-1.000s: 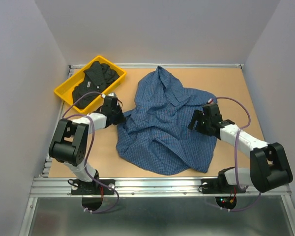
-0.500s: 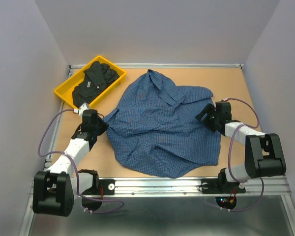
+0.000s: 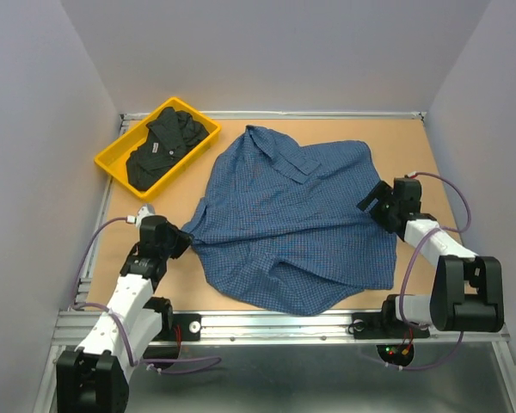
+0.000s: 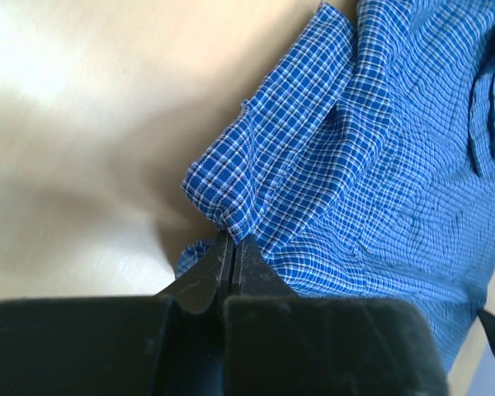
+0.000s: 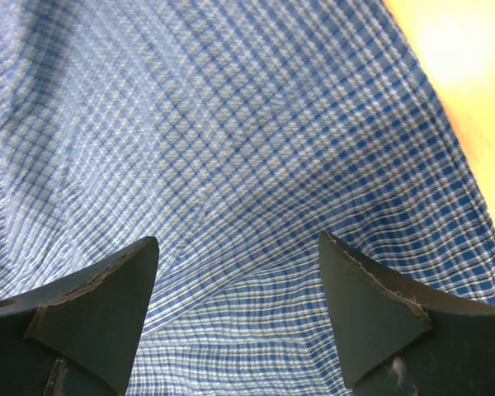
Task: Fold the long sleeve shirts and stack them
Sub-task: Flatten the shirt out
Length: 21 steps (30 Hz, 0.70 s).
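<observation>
Two grippers flank the blue shirt (image 3: 284,224), spread mid-table, collar far. Left gripper (image 4: 233,252) clamps its left corner; right gripper (image 5: 239,247) hovers over the right edge, jaws spread wide, holding nothing. Black shirt (image 3: 163,142) lies in the yellow bin (image 3: 110,170), far left.

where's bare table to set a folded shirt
Bare table at the far right corner, beyond the right gripper; a strip near-left between the blue shirt and the front rail. The middle is covered; the yellow bin holds the black shirt.
</observation>
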{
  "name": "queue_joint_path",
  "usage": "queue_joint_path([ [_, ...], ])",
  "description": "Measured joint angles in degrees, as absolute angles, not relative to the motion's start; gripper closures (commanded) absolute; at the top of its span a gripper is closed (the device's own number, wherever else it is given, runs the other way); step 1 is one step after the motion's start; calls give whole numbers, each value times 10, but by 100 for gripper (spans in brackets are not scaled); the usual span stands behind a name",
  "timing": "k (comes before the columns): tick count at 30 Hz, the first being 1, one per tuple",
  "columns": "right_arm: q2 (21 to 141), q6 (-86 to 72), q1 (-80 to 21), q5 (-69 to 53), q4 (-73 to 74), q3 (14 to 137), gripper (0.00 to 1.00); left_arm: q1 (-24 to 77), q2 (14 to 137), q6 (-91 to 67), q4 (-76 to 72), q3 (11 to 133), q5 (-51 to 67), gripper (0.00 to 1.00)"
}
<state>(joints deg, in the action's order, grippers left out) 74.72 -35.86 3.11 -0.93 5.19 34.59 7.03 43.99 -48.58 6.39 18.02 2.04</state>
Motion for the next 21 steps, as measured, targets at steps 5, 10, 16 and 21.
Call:
queue_joint_path([
  [5, 733, -323, 28, -27, 72, 368, 17, 73, 391, -486, 105, 187, 30, 57],
  [10, 757, -296, 10, -46, 79, 425, 17, 74, 430, -435, 134, 289, 18, 24],
  [16, 844, -283, -3, -88, 66, 509, 17, 74, 551, -349, 109, 397, 19, 23],
  [21, 910, -286, -10, -109, 46, 556, 17, 74, 644, -281, 95, 441, 30, 23],
])
